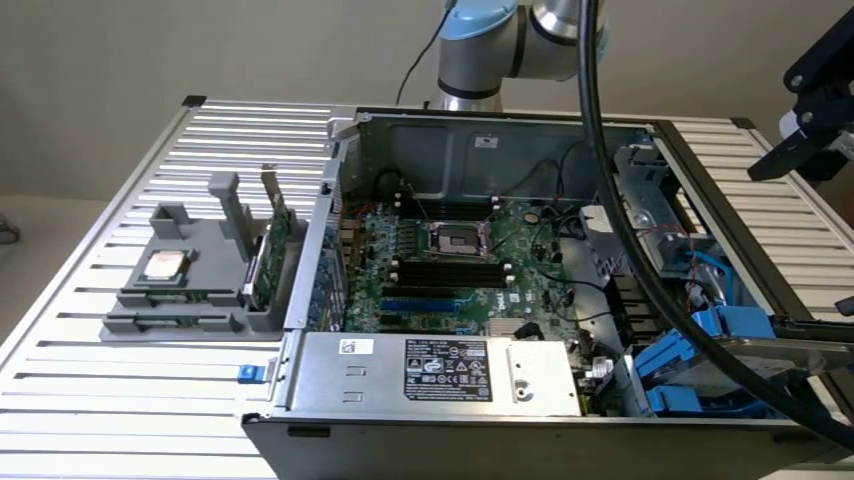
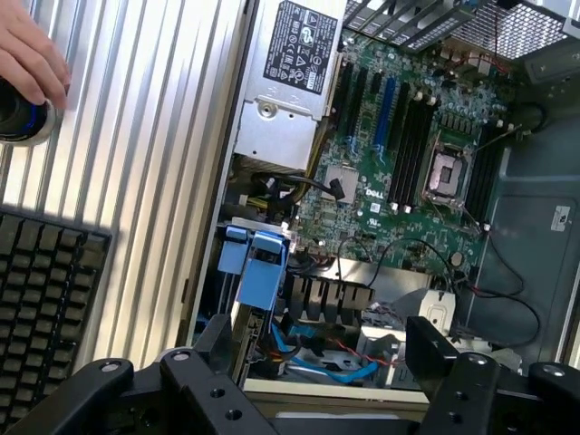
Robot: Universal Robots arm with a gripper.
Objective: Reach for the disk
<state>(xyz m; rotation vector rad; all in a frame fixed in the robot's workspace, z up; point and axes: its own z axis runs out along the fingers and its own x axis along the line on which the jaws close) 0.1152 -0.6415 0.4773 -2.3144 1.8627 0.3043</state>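
Grey slatted metal makes up the bench (image 1: 120,400), and on it stands the open computer case (image 1: 481,150) with its side panel off. Inside lie the green motherboard (image 1: 454,270) and, along the near wall, the silver power supply box (image 1: 441,375). The disk (image 1: 705,345) sits in the drive bay at the case's corner on the exterior view's right, marked by its blue carrier rails; in the wrist view those rails (image 2: 258,272) stand up just beyond my gripper, though I cannot make out the label.

I judge that I am at the start of the reach. The gripper (image 2: 326,362) hangs released, jaws spread wide and grasping nothing, well apart from the disk; in the exterior view it (image 1: 798,140) hovers above the bench beside the case, outside its wall.

Closing that gap calls for lining the spread jaws up with the blue rails and coming over the case wall without catching the loose blue and black wires (image 2: 317,362) around the bay.
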